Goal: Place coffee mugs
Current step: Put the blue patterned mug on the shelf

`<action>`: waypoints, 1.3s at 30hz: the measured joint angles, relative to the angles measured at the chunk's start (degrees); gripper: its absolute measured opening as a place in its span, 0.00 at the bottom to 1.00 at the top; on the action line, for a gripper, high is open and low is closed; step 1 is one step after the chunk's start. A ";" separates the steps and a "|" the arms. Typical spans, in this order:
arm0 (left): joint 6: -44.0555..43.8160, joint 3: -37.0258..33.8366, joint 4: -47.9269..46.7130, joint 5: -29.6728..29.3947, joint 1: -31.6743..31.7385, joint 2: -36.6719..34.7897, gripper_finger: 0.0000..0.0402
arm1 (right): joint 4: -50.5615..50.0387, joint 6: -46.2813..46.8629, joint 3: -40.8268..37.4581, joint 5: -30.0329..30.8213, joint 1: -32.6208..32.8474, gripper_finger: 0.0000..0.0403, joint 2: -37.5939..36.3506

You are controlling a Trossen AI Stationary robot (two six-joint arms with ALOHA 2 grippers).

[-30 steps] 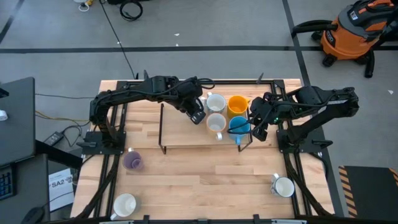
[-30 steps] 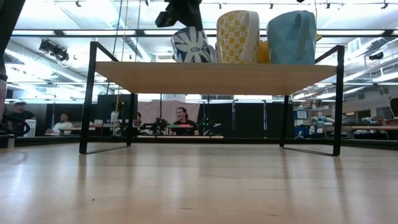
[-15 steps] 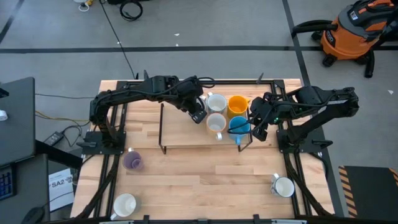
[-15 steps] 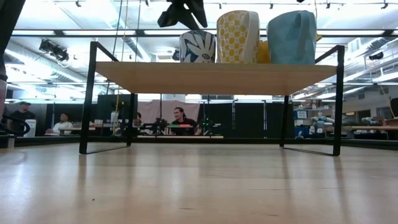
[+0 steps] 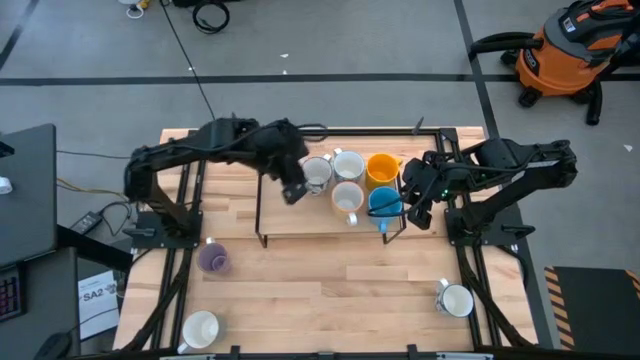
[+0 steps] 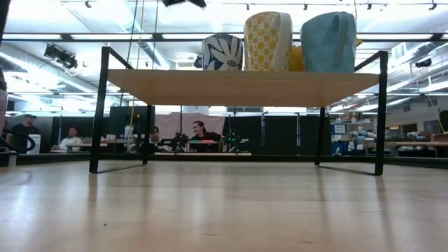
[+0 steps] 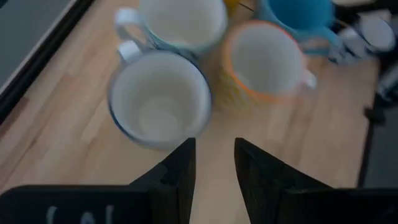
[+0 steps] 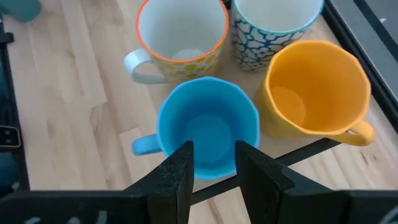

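Left arm: reaches from its base at the table's left edge toward the raised wooden shelf [image 5: 300, 222], wrist bent down. The left gripper [image 5: 292, 190] hangs over the shelf's left part, just left of the blue-and-white flowered mug [image 5: 316, 172], apart from it; its fingers [image 7: 180, 171] stand slightly parted with nothing between them.

Right arm: folded in from the table's right edge, forearm pointing left. The right gripper [image 5: 413, 203] sits at the shelf's right end beside the bright blue mug [image 5: 385, 203]; its fingers [image 8: 181, 167] are spread a little, with the blue mug's near rim showing between their tips. Whether they touch the mug cannot be told.

Mugs on the shelf, five in all:
- flowered mug, leftmost
- white mug with blue crackle pattern [image 5: 348, 165], far row
- orange-yellow mug [image 5: 381, 168], far right
- white mug with orange rim and yellow dots [image 5: 347, 197], near row
- bright blue mug, near right

Mugs on the table:
- purple mug [image 5: 212, 259], left side
- white mug [image 5: 199, 329], near left corner
- white mug [image 5: 456, 300], near right corner
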 joint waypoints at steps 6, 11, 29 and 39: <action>0.46 -1.21 -2.90 -7.23 -9.53 -5.21 0.29 | 0.21 7.55 0.00 -0.17 4.88 0.30 0.02; -2.01 -8.41 -1.47 -13.49 -18.80 -10.79 0.29 | 0.22 13.39 0.00 0.60 11.56 0.30 0.02; -6.24 -36.13 16.31 -14.58 -30.86 -21.38 0.29 | 12.99 51.61 -17.26 -11.06 32.05 0.30 0.00; -6.20 -36.17 18.31 -14.58 -30.84 -21.34 0.29 | 11.27 60.54 -26.51 -14.60 38.74 0.30 0.02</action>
